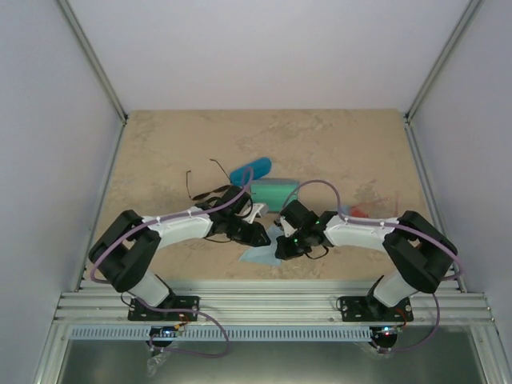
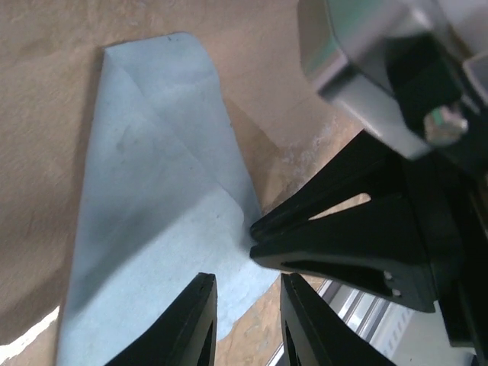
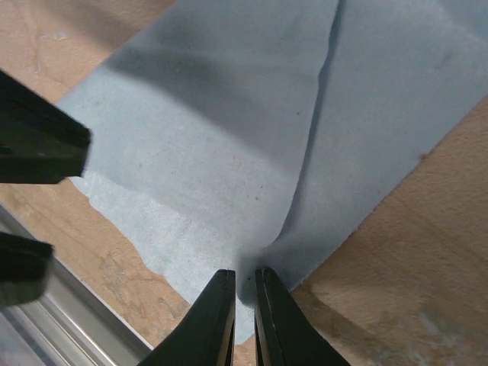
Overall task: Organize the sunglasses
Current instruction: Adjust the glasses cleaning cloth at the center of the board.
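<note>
The dark wire-framed sunglasses (image 1: 203, 186) lie on the table behind my left arm. Only a bit of the red-orange sunglasses (image 1: 357, 212) shows behind my right arm. Both grippers meet over a light blue cloth (image 1: 259, 256) near the front edge. My right gripper (image 3: 245, 273) is shut on a puckered fold of the cloth (image 3: 229, 137) at its near edge. My left gripper (image 2: 248, 280) stands open, its fingers straddling the edge of the cloth (image 2: 145, 213) with a gap between them. The right gripper's fingers (image 2: 343, 244) pinch that same edge just beside it.
A glossy blue oval case (image 1: 251, 172) and a mint-green rectangular case (image 1: 276, 192) lie just behind the grippers. The metal rail (image 1: 272, 304) of the table's front edge runs close under the cloth. Frame posts and walls stand at both sides.
</note>
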Robot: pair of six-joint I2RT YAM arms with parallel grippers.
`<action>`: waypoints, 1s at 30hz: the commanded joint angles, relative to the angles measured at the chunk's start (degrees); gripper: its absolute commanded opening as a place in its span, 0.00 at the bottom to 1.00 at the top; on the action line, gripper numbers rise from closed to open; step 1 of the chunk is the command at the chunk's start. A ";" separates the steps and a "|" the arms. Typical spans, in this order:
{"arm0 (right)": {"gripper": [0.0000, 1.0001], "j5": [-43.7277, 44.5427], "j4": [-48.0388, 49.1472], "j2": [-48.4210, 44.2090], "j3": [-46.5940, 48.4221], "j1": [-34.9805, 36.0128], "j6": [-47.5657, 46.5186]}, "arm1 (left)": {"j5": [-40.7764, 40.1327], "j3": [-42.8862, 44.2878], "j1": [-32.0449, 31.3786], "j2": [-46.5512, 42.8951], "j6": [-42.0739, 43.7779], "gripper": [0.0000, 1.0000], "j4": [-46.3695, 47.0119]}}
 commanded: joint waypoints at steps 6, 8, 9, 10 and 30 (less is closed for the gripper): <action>0.09 -0.75 2.33 -0.84 -4.44 -1.17 2.45 | 3.30 4.17 -1.92 5.49 -1.21 0.30 4.92; 0.09 -0.23 2.34 -1.29 -5.14 -1.44 2.89 | 1.20 5.36 -2.85 6.51 -1.14 0.32 3.43; 0.08 0.14 2.22 -1.60 -5.37 -1.54 3.08 | -0.21 6.05 -3.37 7.03 -1.13 0.32 2.37; 0.08 0.29 2.13 -1.87 -5.48 -1.65 3.16 | -2.19 6.65 -3.80 7.49 -1.24 0.32 1.27; 0.01 1.76 1.00 -2.25 -6.73 -2.62 5.57 | -29.17 14.61 -8.79 15.76 -5.33 0.22 -19.28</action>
